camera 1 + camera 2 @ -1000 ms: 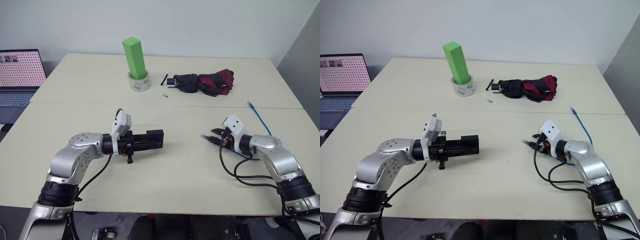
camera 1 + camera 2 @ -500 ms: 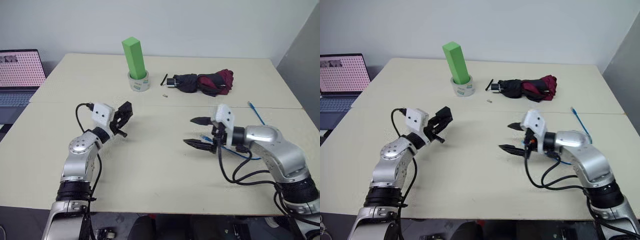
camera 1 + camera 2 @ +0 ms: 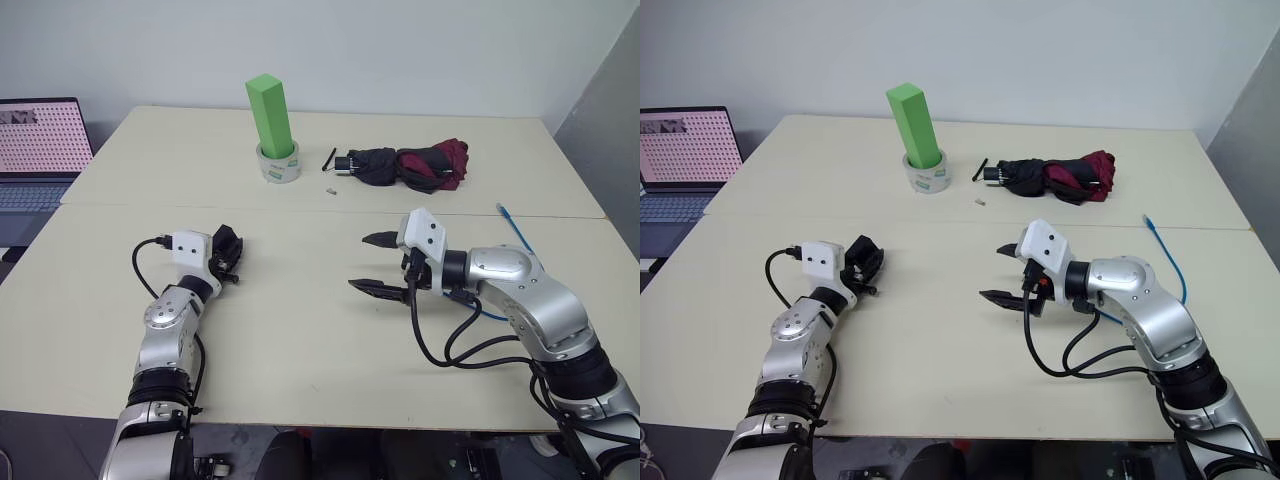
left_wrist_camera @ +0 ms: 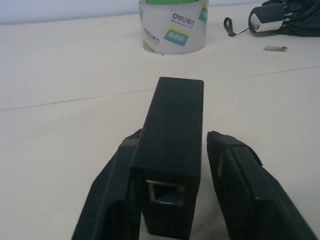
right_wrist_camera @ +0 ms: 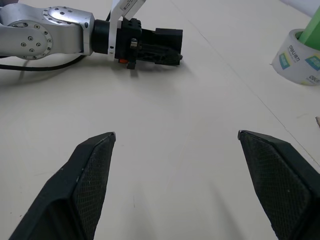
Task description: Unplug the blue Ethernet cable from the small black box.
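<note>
Box: small black box (image 4: 172,155) stood on edge on the tabletop (image 3: 300,330) between the left tool's fingers (image 4: 240,190), its empty port facing the wrist camera.
Left tool (image 3: 226,257): fingers flanked the box; one lay against its side, the other showed a sliver of gap, so a firm pinch could not be told.
Right tool (image 3: 372,262): fingers spread wide, nothing between them, hovering above the tabletop's middle.
Cable: blue Ethernet cable (image 3: 515,232) lay loose at the robot's right, behind the right arm, unplugged and well apart from the box.
Far side: green block (image 3: 270,115) upright in a tape roll (image 3: 278,165); folded umbrella (image 3: 410,166) beside it.
Off-table: laptop (image 3: 40,150), screen lit.
</note>
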Controlling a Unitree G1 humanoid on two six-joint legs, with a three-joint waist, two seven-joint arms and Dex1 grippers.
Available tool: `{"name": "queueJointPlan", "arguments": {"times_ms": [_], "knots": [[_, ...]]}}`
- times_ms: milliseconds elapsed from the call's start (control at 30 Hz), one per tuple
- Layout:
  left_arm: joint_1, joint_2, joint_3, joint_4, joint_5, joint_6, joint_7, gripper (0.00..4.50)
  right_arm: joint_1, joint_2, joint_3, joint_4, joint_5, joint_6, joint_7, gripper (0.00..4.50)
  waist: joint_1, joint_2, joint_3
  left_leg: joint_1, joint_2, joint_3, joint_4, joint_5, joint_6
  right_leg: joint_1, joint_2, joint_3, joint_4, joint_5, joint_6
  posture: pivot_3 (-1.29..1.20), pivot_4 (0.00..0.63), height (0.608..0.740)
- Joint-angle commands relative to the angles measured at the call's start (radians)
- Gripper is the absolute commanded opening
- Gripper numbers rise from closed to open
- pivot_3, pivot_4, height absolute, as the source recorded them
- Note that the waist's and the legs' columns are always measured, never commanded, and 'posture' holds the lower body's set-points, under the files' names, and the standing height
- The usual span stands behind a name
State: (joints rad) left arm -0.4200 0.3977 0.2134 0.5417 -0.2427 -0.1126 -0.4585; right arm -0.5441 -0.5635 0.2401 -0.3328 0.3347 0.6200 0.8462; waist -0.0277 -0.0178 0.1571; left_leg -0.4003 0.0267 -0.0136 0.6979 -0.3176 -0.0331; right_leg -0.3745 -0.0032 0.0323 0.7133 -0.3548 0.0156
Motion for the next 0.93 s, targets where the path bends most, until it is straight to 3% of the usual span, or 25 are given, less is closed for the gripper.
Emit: {"name": "queueJointPlan", "arguments": {"times_ms": [33,167,333,533,733,933], "knots": [[0.041,0.016,0.026,-0.088,-0.032,0.027,-0.024,3.11,-0.009,-0.002,-0.007,-0.053,0.011,0.020,0.001,4.18,-0.001,0.000,0.000,0.000,0.000,0.000,0.000,0.000,0.000,0.000,0.000,0.000,0.000,0.000,0.000,0.00,0.150,0.740],[0.145,0.044,0.009,-0.231,-0.014,0.106,-0.028,4.02,0.010,-0.011,-0.011,-0.070,0.005,0.030,-0.004,4.18,-0.002,0.000,0.000,0.000,0.000,0.000,0.000,0.000,0.000,0.000,0.000,0.000,0.000,0.000,0.000,0.00,0.150,0.740],[0.315,0.091,-0.008,-0.482,0.023,0.228,-0.017,4.02,0.071,-0.028,-0.041,-0.096,0.007,0.038,-0.023,4.18,-0.002,0.000,0.000,0.000,0.001,-0.001,-0.001,0.000,0.000,0.000,0.000,0.000,0.000,0.000,0.000,0.00,0.150,0.740],[0.446,0.228,0.060,-0.731,-0.008,0.389,-0.068,4.02,0.201,-0.073,-0.167,-0.141,0.040,0.020,-0.037,4.18,0.001,-0.001,0.000,0.000,0.000,-0.001,-0.001,0.000,0.000,0.001,0.000,0.000,-0.001,0.000,0.000,0.00,0.150,0.740],[0.440,0.377,0.165,-0.815,-0.119,0.515,-0.190,4.02,0.322,-0.161,-0.367,-0.134,0.105,0.004,0.006,4.18,0.002,-0.001,0.000,0.001,0.000,-0.001,-0.001,-0.002,0.004,0.002,0.000,0.000,-0.001,0.000,0.000,0.00,0.150,0.740],[0.421,0.429,0.190,-0.831,-0.175,0.574,-0.250,4.02,0.367,-0.225,-0.432,-0.119,0.116,-0.013,0.031,4.18,0.000,0.000,0.000,0.001,0.000,-0.001,-0.002,-0.002,0.004,0.002,0.000,0.000,-0.001,0.000,0.000,0.00,0.150,0.740]]}}
